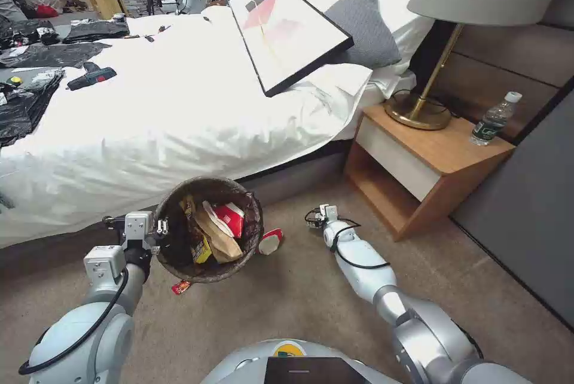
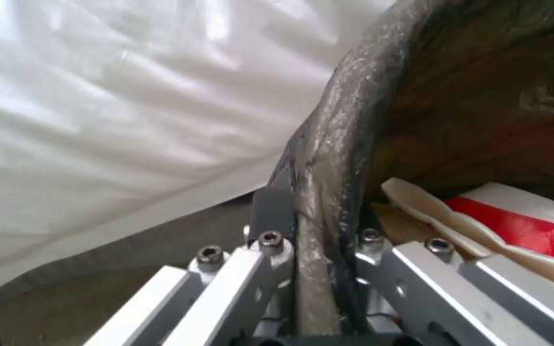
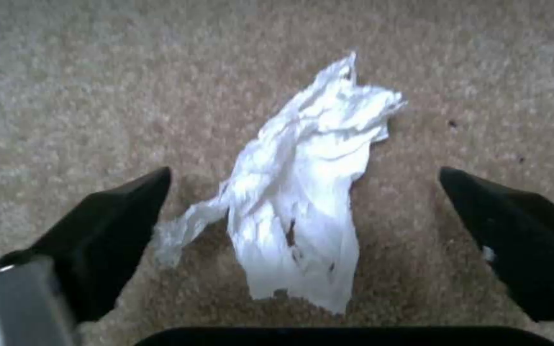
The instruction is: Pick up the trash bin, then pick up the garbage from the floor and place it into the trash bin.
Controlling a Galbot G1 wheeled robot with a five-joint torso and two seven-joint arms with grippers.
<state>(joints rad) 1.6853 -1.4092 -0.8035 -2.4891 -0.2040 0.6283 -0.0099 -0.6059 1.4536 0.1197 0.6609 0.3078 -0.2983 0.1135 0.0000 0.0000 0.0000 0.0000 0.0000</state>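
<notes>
Beside the bed, your left gripper (image 2: 319, 269) clenched the trash bin (image 1: 208, 229) rim, part-filled — your right gripper (image 3: 303, 230) hung spread above 1 tissue (image 3: 303, 192); red cup (image 1: 271, 242) and wrapper (image 1: 180, 287) remained.

A bed (image 1: 179, 115) with a rumpled white sheet stands on beige carpet (image 1: 287, 306). A framed picture (image 1: 287, 28) lies tilted near the bed's head end beside a grey pillow (image 1: 365, 25). A wooden nightstand (image 1: 418, 162) sits at the bed's corner, against a dark panelled wall (image 1: 514, 61). On its top stand a brass lamp (image 1: 430, 91) with a grey shade and, near the far corner, a water bottle (image 1: 495, 119).
</notes>
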